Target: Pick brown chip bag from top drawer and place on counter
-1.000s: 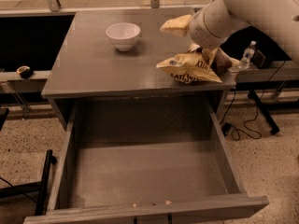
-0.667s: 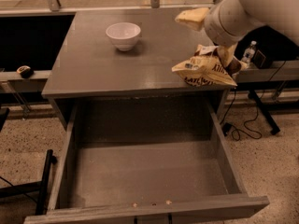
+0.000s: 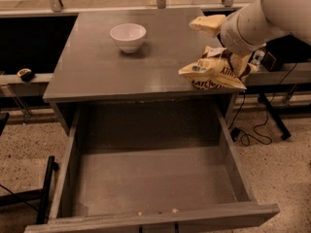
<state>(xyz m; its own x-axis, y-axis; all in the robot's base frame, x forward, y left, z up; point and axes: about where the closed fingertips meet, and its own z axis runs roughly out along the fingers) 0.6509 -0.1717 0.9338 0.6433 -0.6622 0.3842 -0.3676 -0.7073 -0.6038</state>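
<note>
The brown chip bag [image 3: 213, 74], crumpled, with tan-yellow ends and a white panel, rests on the front right corner of the counter [image 3: 121, 69]. My gripper [image 3: 227, 57] is open at the bag's top, mostly hidden behind my pale wrist and the bag. A tan-yellow piece [image 3: 208, 23] sticks out to the left above the wrist. The top drawer [image 3: 68, 178] is pulled wide open below the counter, and its grey floor is bare apart from a few crumbs at the front.
A white bowl [image 3: 128, 36] stands on the counter at the back middle. Dark equipment and cables [image 3: 252, 130] lie on the floor to the right of the cabinet. A small dark object [image 3: 25, 74] sits on a ledge at the left.
The chip bag has moved to the right, from the counter's right part to its front right corner. The drawer and bowl have not moved.
</note>
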